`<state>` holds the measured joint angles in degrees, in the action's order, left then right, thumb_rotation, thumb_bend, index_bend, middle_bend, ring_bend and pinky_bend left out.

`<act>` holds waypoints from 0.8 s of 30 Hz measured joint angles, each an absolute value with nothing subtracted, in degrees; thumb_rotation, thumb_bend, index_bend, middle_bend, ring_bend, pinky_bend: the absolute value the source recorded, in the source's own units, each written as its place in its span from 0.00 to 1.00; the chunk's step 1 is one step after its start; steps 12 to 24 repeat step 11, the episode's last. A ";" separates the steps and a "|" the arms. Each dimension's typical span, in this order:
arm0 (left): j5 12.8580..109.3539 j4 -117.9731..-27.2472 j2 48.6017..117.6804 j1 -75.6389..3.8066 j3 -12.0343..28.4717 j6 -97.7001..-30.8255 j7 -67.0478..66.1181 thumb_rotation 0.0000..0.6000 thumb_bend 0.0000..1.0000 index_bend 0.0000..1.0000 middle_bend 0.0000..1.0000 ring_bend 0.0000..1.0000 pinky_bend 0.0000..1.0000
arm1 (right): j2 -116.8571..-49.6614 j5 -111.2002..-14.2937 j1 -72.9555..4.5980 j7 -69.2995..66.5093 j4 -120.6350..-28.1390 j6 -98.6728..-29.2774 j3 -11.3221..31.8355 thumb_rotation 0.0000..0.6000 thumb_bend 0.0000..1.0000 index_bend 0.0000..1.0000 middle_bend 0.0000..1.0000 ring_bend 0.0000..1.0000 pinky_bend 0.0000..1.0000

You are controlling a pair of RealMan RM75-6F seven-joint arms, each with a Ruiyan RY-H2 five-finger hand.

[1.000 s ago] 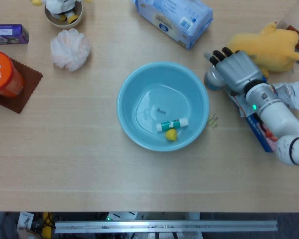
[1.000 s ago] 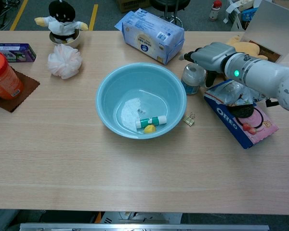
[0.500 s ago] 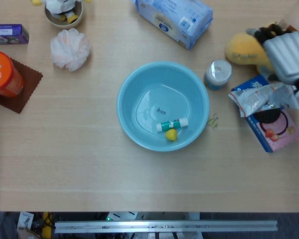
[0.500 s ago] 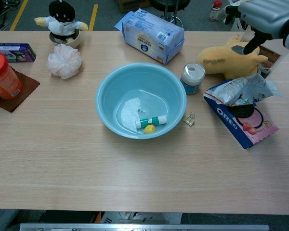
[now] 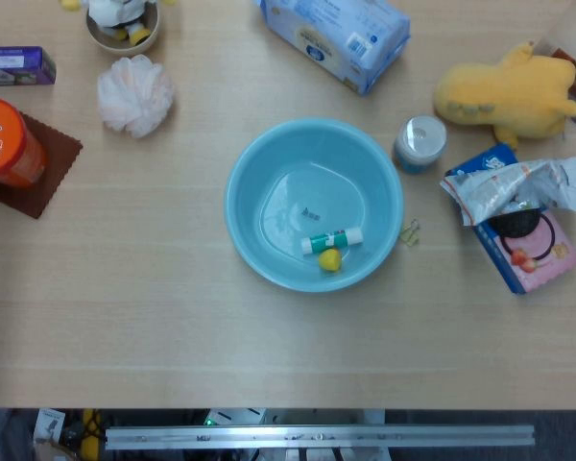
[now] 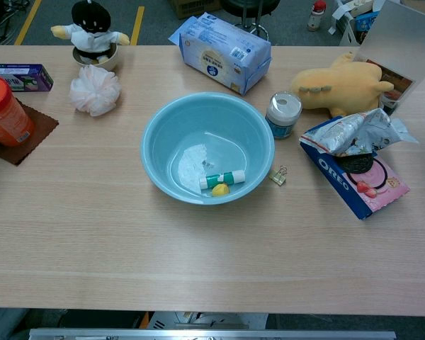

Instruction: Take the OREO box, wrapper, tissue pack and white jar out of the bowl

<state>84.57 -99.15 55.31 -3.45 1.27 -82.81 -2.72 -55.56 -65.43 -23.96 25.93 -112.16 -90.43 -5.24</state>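
Head view: no hands in the current frame | bowl point(image 5: 269, 163) has glue stick point(image 5: 331, 240) + yellow bit | white jar point(image 5: 420, 143), tissue pack point(image 5: 336, 38), OREO box point(image 5: 523, 254) on table outside bowl | wrapper point(image 5: 514, 187) lies on box

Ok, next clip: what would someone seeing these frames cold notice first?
Probably the light blue bowl at the table's centre, holding only a small green-and-white tube and a yellow bit. Right of it stands the white jar, and further right the OREO box with the crinkled wrapper lying on it. The tissue pack lies behind the bowl; no hand shows.
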 measured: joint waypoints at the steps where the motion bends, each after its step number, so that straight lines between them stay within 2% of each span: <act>1: 84.70 -99.21 55.46 -3.38 1.35 -83.24 -2.70 1.00 0.36 0.18 0.23 0.21 0.16 | -55.30 -66.24 -22.73 25.32 -112.10 -91.32 -5.60 1.00 0.29 0.36 0.37 0.29 0.49; 6: 85.68 -99.44 56.59 -2.88 1.68 -85.51 -2.61 1.00 0.36 0.18 0.23 0.21 0.16 | -54.23 -70.47 -16.62 22.36 -111.32 -95.66 -6.95 1.00 0.29 0.36 0.37 0.29 0.49; 11: 85.63 -99.83 56.90 -2.75 1.74 -85.73 -2.74 1.00 0.36 0.18 0.23 0.21 0.16 | -53.96 -73.39 -12.67 20.52 -110.49 -97.17 -7.06 1.00 0.29 0.36 0.37 0.29 0.49; 24: 85.63 -99.83 56.90 -2.75 1.74 -85.73 -2.74 1.00 0.36 0.18 0.23 0.21 0.16 | -53.96 -73.39 -12.67 20.52 -110.49 -97.17 -7.06 1.00 0.29 0.36 0.37 0.29 0.49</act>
